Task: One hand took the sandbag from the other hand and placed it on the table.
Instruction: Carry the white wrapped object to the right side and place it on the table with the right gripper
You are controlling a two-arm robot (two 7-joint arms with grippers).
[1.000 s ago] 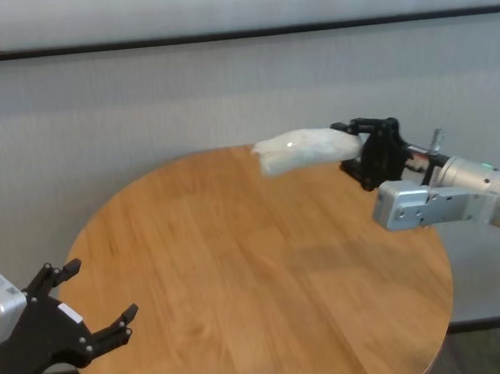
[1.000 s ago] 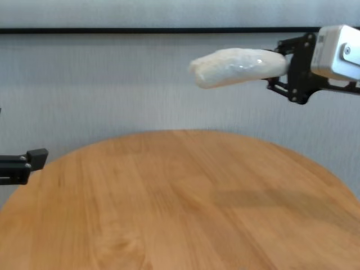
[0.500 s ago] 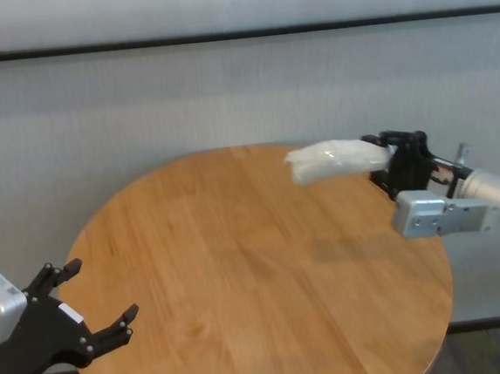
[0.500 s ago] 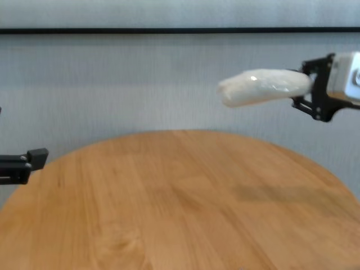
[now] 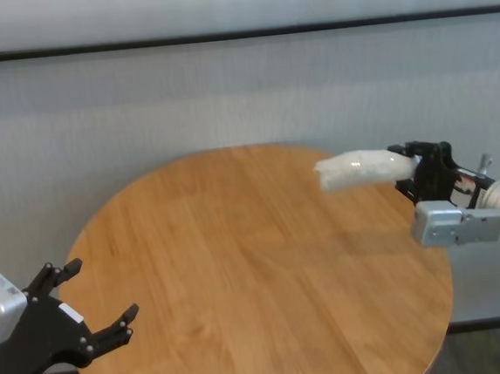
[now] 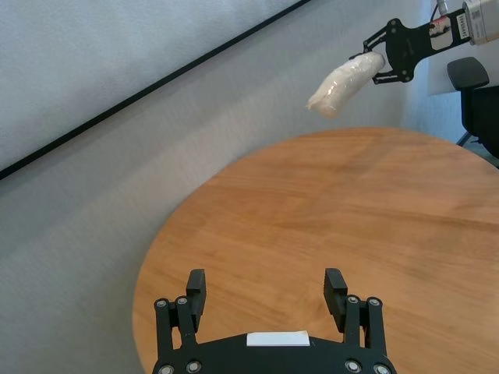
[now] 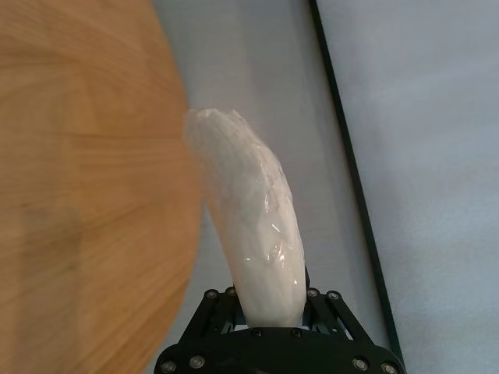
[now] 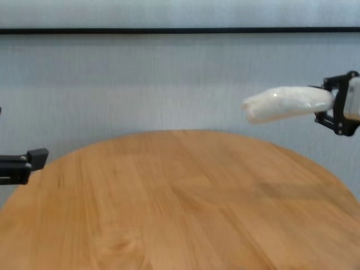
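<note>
Nearest to me, I am seeing my left gripper (image 5: 96, 327) sitting low at the near left edge of the table (image 5: 240, 275), its long flat black body carrying a small white sticker (image 6: 277, 338), and its two fingers (image 6: 195, 287) are standing spread wide with nothing between them; in the left wrist view they are hanging just over the table's rim, pointing across the planks. In the chest view I am catching only a black fingertip of it at the left border (image 8: 35, 156), level with the tabletop's edge. Ahead of it the round light-brown wooden top is stretching away towards the pale wall. Looking farther, to the far right, I am watching my right gripper (image 5: 417, 171) reaching in from beyond the table's right edge, with its silver wrist and light-grey box (image 5: 453, 223) trailing behind it. Its curved black claw fingers are pinching one end of the sandbag (image 5: 364, 168), and the right wrist view is showing the white, plastic-wrapped bag (image 7: 253, 249) rising straight out from between the claws. The sandbag is sticking out roughly level from the gripper towards the table's middle, its free end hanging in the air above the far right part of the tabletop, well clear of the wood and well apart from my left gripper.
</note>
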